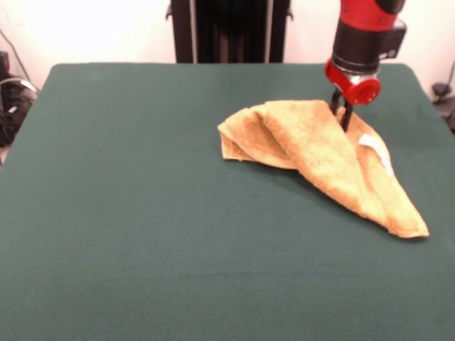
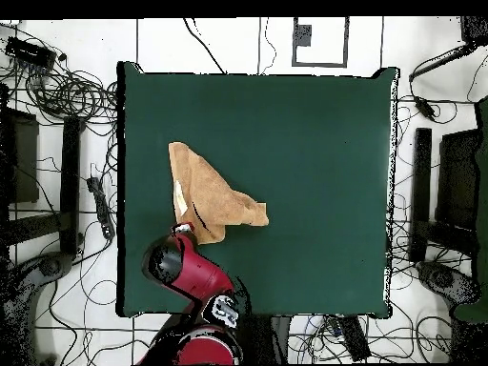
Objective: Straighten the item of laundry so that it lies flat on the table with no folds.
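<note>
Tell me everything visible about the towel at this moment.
The towel is orange-tan terry cloth, folded over itself into a rough triangle with layered flaps, not flat. A small white tag shows on its upper surface. It lies on the green table, toward the robot's side. The end effector meets its far edge; its grip is unclear.

arm: reaching down | hand: fingers closed, pointing down

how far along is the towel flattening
Early. Done: nothing; the towel lies folded over itself in a bunched wedge, white tag showing. In hand: the gripper is down at its far edge, apparently gripping it. Left: spreading every fold flat on the table.
</note>
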Motion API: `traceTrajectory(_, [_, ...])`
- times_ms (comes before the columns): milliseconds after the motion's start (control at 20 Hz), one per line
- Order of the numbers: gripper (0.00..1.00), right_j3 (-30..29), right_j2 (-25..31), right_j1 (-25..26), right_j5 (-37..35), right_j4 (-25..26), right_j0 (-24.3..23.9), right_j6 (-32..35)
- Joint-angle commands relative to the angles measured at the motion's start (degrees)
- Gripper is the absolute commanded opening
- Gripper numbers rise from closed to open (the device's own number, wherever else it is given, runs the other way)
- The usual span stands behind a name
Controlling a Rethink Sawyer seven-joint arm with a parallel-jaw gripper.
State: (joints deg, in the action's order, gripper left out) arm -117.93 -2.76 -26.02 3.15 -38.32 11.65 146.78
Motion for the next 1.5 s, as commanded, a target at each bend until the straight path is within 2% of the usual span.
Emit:
traceTrajectory(50, [0.0, 1.77, 10.91, 8.03, 0.51, -5.72, 3.3, 16.88])
traceTrajectory(150, [0.0, 1.97, 9.46, 7.72, -0.24, -5.49, 4.13, 15.29])
traceTrajectory(300, [0.0, 3.44, 3.13, 7.28, -3.23, -5.62, 8.34, 11.32])
traceTrajectory(500, [0.0, 1.7, 0.39, 3.49, -5.96, -6.53, 11.33, 12.4])
traceTrajectory(700, [0.0, -3.65, 7.14, -1.95, -4.77, -8.09, 10.02, 18.02])
traceTrajectory(800, [0.0, -4.32, 10.09, -2.29, -3.12, -9.4, 10.02, 20.53])
traceTrajectory(1050, [0.0, -4.88, 12.05, -2.37, -1.9, -10.71, 10.27, 21.35])
traceTrajectory(1250, [0.0, -6.76, 17.22, -2.47, 1.44, -9.17, 6.77, 23.8])
traceTrajectory(1500, [0.0, -9.42, 20.44, -2.58, 3.8, -7.44, 4.77, 26.92])
